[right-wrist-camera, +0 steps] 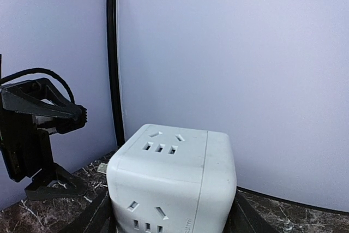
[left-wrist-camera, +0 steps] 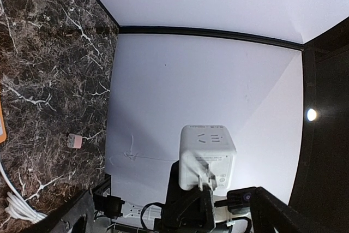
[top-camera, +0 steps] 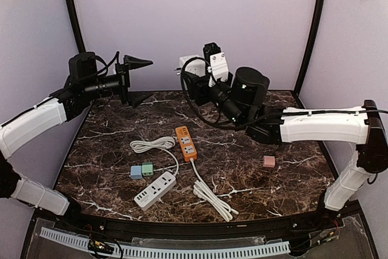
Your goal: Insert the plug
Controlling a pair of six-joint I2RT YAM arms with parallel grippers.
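We find the cube plug (right-wrist-camera: 172,181) pinched aloft in the right tool (top-camera: 188,72) — insertion outstanding; left tool (top-camera: 140,80) spread, empty.

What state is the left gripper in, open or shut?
Open. In the top view the left gripper shows its two fingers spread wide apart, with nothing between them.
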